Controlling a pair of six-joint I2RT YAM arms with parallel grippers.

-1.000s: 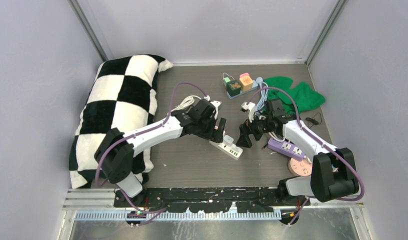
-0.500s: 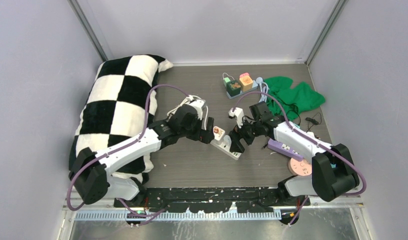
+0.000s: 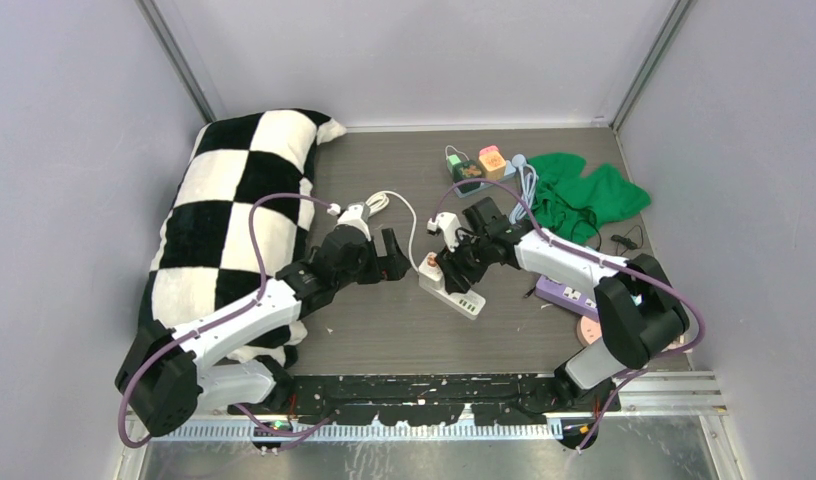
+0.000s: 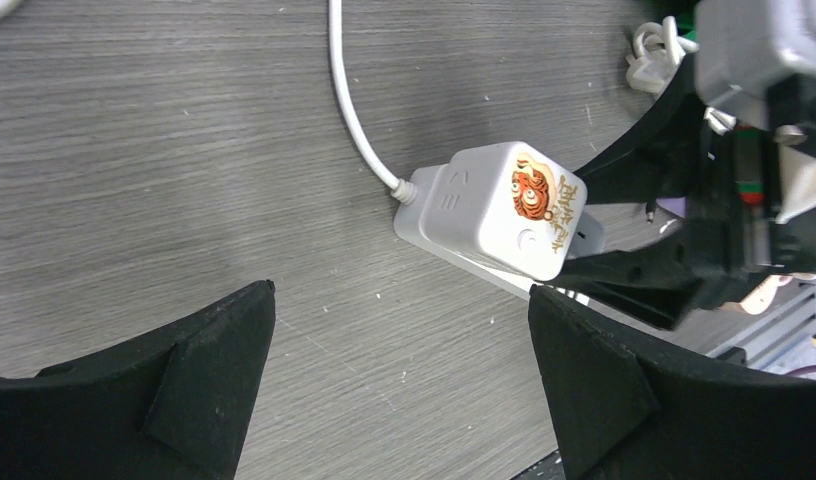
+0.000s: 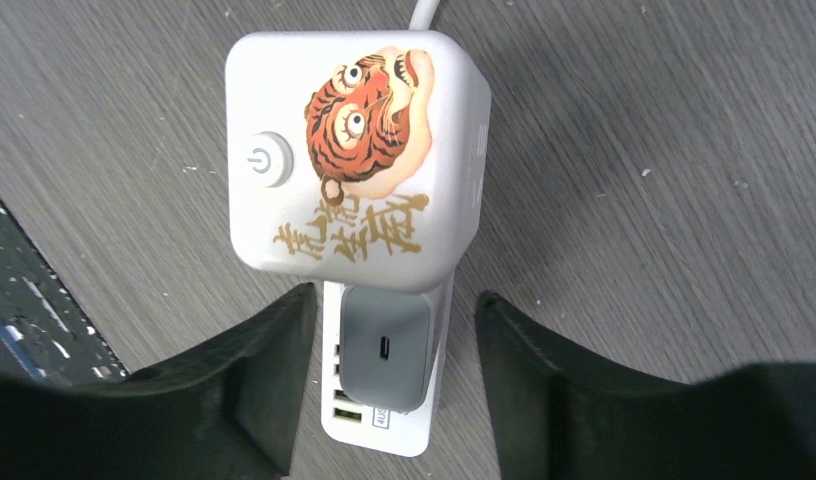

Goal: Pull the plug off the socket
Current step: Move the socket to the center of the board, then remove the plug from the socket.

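Observation:
A white power strip, the socket [image 3: 454, 294] [image 5: 384, 425], lies mid-table. On it sit a white cube adapter with a tiger picture [image 3: 433, 266] [image 4: 504, 210] [image 5: 354, 160] and a grey plug [image 5: 387, 345] with a small port. A white cord [image 4: 349, 100] leaves the cube. My right gripper [image 3: 456, 268] [image 5: 396, 295] hangs over the strip with one finger on each side of the grey plug. It is open, with a gap showing on the right side. My left gripper [image 3: 401, 258] [image 4: 401, 290] is open wide over bare table just left of the cube.
A checkered pillow [image 3: 234, 220] fills the left side. At the back stand a small strip with coloured cubes [image 3: 477, 168] and a green cloth [image 3: 584, 190]. A purple strip [image 3: 574, 293] and a pink disc [image 3: 599, 335] lie at the right.
My left gripper has drawn back to the left, away from the strip, and opened. My right gripper has moved left over the strip and its jaws have narrowed around the grey plug.

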